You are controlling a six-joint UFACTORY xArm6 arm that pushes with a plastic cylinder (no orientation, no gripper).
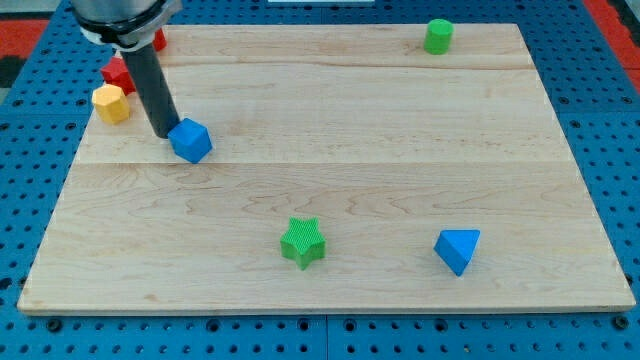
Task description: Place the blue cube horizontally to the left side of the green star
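Item 1, counter [400, 130]: a pale wooden board is lying on a blue perforated base [610, 120] and is filling most of the frame.

Item 2, rod: a straight dark rod is descending from the upper left of the frame. My tip [166, 133] is resting on the counter just to the left of the blue cube, touching it or very nearly so. No jaws are fitted to this arm, so there is no opening or grasp to record.

Item 3, blue cube [191, 140]: it is sitting in the left part of the frame, above mid-height, well apart from the green star.

Item 4, green star [303, 243]: it is lying in the lower centre of the frame, down and to the right of the blue cube.

Item 5, blue triangular block [458, 249]: it is sitting at lower right, level with the green star.

Item 6, green block [438, 36]: roughly cylindrical, it is standing near the top edge at upper right.

Item 7, yellow block [111, 104]: it is sitting at the left edge, left of the rod.

Item 8, red block [117, 72]: it is lying just above the yellow block, shape unclear. A second red block [159, 41] is showing beside the rod, mostly hidden.
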